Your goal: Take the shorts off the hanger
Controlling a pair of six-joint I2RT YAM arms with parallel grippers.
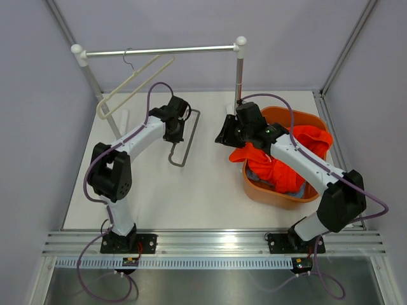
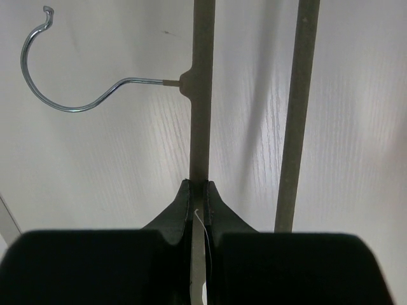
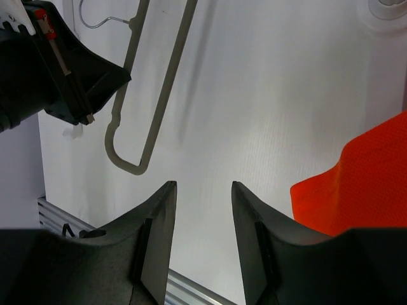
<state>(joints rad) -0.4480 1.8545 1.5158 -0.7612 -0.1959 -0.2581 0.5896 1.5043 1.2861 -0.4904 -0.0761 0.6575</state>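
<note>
My left gripper point(image 2: 198, 188) pinches the bare hanger point(image 2: 201, 95) low over the table point(image 1: 210, 190), my right gripper point(image 3: 203, 190) hangs parted and empty, and the orange shorts point(image 1: 283, 168) lie in the basket point(image 1: 280, 198), so I'd release gently and lift straight up

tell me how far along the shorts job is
Looks nearly done. The orange shorts and light blue shorts lie in the orange basket, and both the cream hanger on the rail and the grey hanger down at the table are bare. In hand: the left gripper is shut on the grey hanger's bar; the right gripper is open and empty. Left: probably just letting that hanger go.
</note>
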